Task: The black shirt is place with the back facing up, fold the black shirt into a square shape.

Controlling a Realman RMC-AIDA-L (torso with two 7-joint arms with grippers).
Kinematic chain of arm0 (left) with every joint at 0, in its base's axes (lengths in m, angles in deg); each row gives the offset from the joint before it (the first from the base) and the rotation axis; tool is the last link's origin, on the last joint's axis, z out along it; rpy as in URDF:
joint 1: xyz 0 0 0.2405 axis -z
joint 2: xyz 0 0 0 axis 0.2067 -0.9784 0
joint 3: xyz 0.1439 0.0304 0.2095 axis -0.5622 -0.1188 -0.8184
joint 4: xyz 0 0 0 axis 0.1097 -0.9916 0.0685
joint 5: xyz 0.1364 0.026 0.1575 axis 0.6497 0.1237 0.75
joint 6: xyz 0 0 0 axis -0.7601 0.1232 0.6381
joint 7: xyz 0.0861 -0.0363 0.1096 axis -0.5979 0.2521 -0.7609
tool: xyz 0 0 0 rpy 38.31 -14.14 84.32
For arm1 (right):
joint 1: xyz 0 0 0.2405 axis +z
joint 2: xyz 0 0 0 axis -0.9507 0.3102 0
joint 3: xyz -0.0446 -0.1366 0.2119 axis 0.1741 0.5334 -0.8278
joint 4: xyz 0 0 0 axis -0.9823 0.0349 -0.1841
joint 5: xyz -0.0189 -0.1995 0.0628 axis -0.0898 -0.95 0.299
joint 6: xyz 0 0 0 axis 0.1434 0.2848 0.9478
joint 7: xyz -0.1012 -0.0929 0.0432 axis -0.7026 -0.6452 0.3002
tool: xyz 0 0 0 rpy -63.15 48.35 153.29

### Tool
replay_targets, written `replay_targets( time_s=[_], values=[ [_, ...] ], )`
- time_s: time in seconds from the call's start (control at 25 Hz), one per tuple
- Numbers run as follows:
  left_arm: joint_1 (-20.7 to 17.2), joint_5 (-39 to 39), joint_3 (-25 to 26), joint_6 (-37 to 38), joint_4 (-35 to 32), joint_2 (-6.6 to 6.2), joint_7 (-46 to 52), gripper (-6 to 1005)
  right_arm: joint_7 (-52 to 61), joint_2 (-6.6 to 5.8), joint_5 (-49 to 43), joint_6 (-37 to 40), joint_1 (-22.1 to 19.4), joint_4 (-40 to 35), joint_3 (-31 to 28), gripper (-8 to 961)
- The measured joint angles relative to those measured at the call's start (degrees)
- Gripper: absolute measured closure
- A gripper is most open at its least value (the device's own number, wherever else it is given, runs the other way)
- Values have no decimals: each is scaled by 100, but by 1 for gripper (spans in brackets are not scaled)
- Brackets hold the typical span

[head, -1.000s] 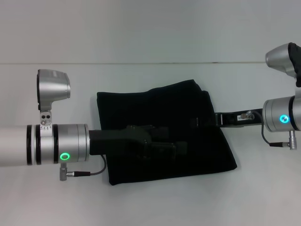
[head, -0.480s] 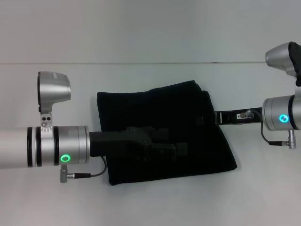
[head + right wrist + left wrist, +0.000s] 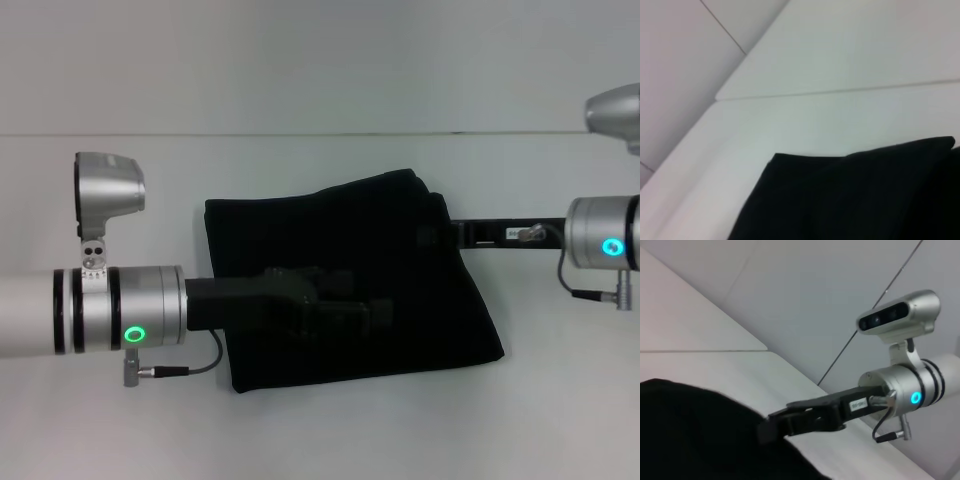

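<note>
Shirt fabric, the black shirt (image 3: pixel 350 280), is overlain mid-frame by the left gripper (image 3: pixel 380 312); the right gripper (image 3: pixel 435 236) is met at its right edge; the left gripper is open, the right one closing.

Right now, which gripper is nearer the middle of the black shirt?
Left. The left gripper reaches over the middle of the folded black shirt. The right gripper sits at the shirt's right edge, with its arm stretching off to the right.

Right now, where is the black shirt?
In the head view the black shirt lies folded at the middle of the white table, with the left claw over its middle and the right claw at its right edge.
</note>
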Motion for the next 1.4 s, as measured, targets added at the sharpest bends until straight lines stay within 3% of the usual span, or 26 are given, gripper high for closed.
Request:
replay_targets(
  time_s=[0.28,0.64,0.84,1.28,1.4],
  values=[
    [-44,-38,91,19,-38,-41,67,48,0,16,86,446,-315,-639,-61,892],
    [-54,-45,97,34,-37,-44,150,48,32,-60,15,410,-412,-572,-1,883],
    [-38,-45,123,-88,-36,-46,197,48,127,-84,-168,-3,-431,-304,-16,877],
    [85,-75,712,-1643,-36,-90,954,49,186,-111,-327,-246,-538,-416,-83,866],
    [119,-75,736,-2120,-36,-106,1283,49,216,-121,-310,-153,-656,-675,-189,735]
  ],
)
